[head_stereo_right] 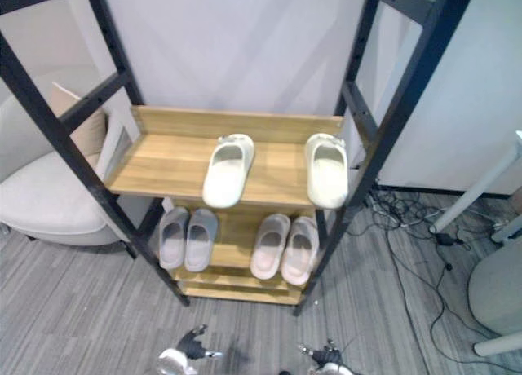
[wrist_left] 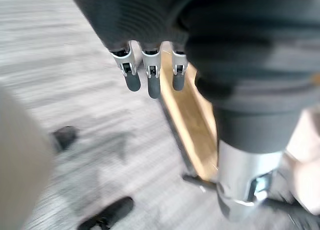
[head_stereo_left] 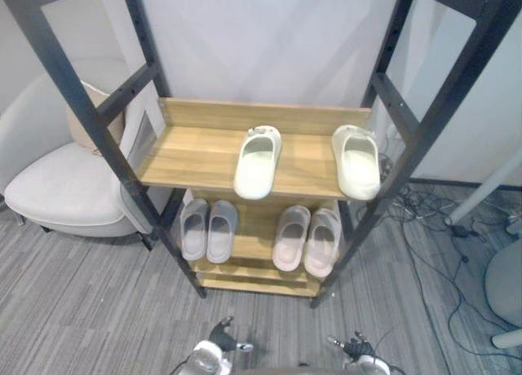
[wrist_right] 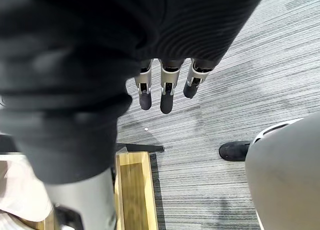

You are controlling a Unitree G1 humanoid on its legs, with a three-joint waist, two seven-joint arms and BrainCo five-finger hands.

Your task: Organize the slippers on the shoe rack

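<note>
Slippers lie on two levels of the shoe rack [head_stereo_left: 424, 138] in the left eye view: on the upper shelf [head_stereo_left: 196, 155] the middle cream slipper [head_stereo_left: 257, 163] and the right cream slipper [head_stereo_left: 356, 163] are well apart, the latter by the right post. Below them the grey pair [head_stereo_left: 196, 228] and the pink pair [head_stereo_left: 292, 238] each stand side by side. In the right eye view the left hand [head_stereo_right: 175, 360] and the right hand [head_stereo_right: 326, 359] hang low in front of the rack, far from any slipper. In the left wrist view the fingers [wrist_left: 152, 82] point straight down over the carpet [wrist_left: 75, 65], holding nothing. In the right wrist view the fingers [wrist_right: 167, 97] are likewise straight and empty. I judge the task barely begun; the next move calls for lifting a hand to the upper shelf and bringing the two cream slippers together as a pair
</note>
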